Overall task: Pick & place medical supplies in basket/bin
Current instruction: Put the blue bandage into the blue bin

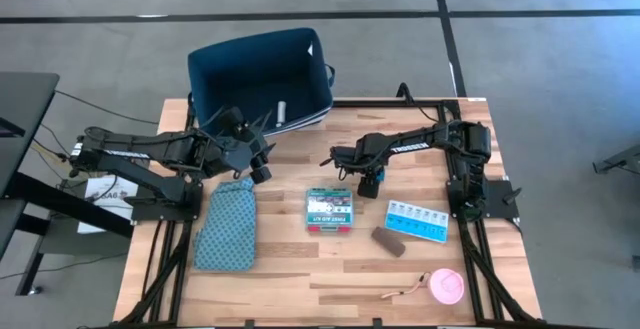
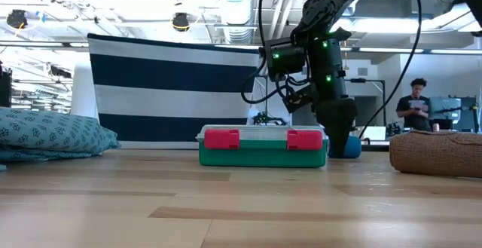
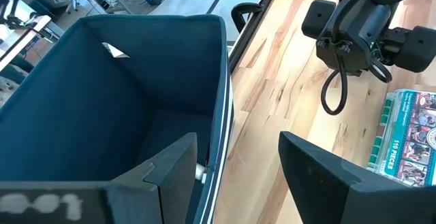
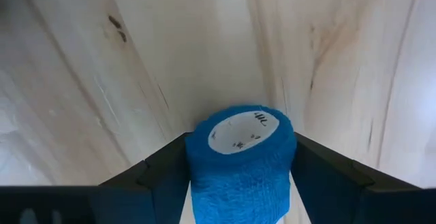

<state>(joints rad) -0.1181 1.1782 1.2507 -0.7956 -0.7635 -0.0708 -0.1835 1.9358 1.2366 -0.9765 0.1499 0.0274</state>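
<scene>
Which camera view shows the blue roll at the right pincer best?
The right wrist view: the blue roll fills it, between the right pincer fingers. The high view shows a blue speck, the low view a sliver behind the green box; the left wrist view shows none.

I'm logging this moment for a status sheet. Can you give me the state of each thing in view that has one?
Bin: upright, open-topped, a small white item inside.
Left hand: open, empty, at the bin's rim.
Right hand: shut on the blue roll, at the table.
First-aid box: closed, flat on the table.
Pill organiser: lids shut, lying flat.
Cloth pouch: lying flat.
</scene>
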